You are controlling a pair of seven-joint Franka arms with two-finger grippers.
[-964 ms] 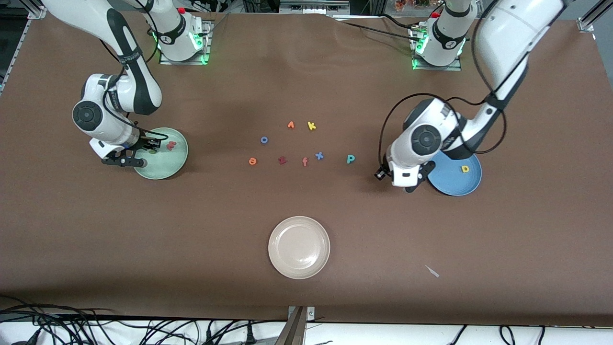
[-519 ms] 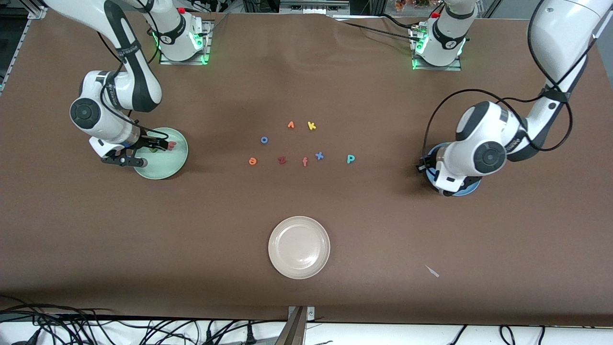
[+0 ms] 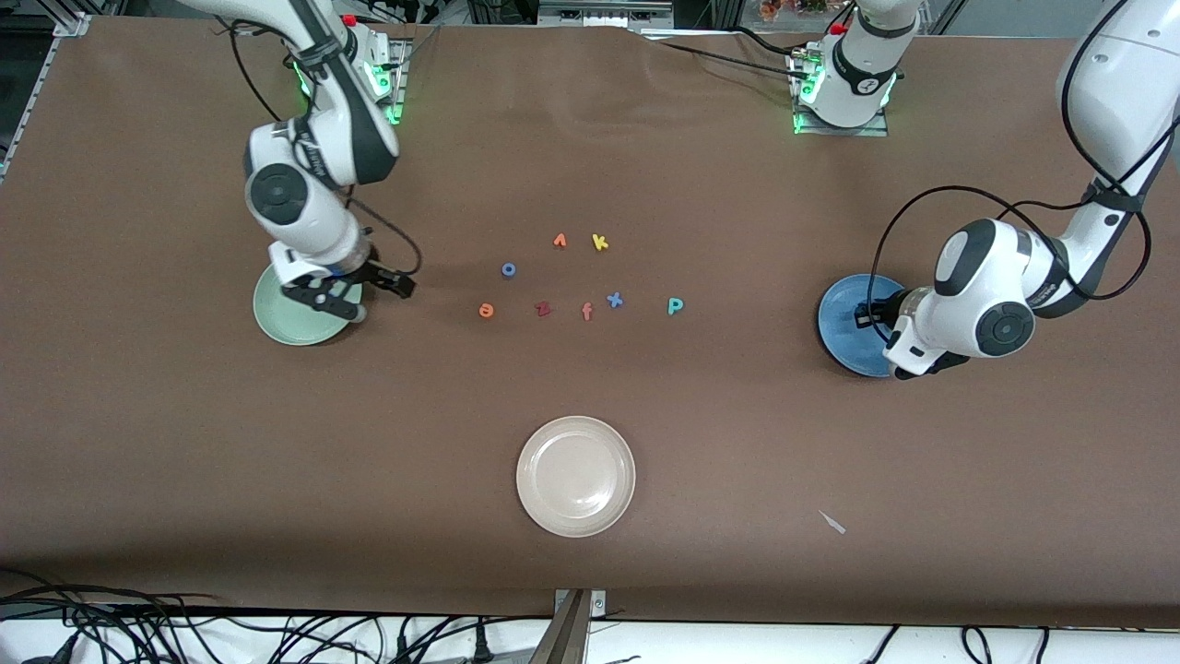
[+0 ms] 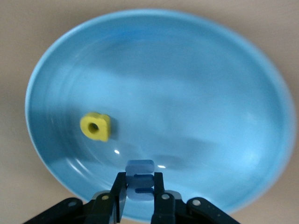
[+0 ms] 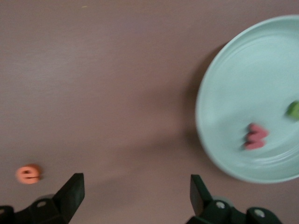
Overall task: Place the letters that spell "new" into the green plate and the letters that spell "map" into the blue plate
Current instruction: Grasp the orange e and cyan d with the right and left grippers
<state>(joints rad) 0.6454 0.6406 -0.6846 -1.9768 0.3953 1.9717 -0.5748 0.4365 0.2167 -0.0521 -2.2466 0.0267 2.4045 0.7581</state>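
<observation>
My left gripper (image 4: 140,183) hangs over the blue plate (image 4: 196,74), shut on the blue m (image 4: 140,166). The yellow a (image 4: 96,126) lies in that plate (image 3: 841,323). Over the table just beside the green plate (image 3: 281,325), on the side toward the middle letters, my right gripper (image 5: 135,184) is open and holds nothing. In the green plate (image 5: 238,84) lie the pink-red w (image 5: 255,136) and the green n (image 5: 293,109). The orange e (image 3: 486,311) and the teal p (image 3: 675,306) lie on the table in the middle row.
Other letters lie mid-table: a blue o (image 3: 508,269), a dark red z (image 3: 543,309), an orange f (image 3: 586,312), a blue x (image 3: 614,299), a yellow k (image 3: 599,243) and a small orange letter (image 3: 560,241). A beige plate (image 3: 575,476) sits nearer the front camera.
My right gripper has opened, left the n in the green plate and swung toward the middle letters. My left arm has moved across the blue plate with the m.
</observation>
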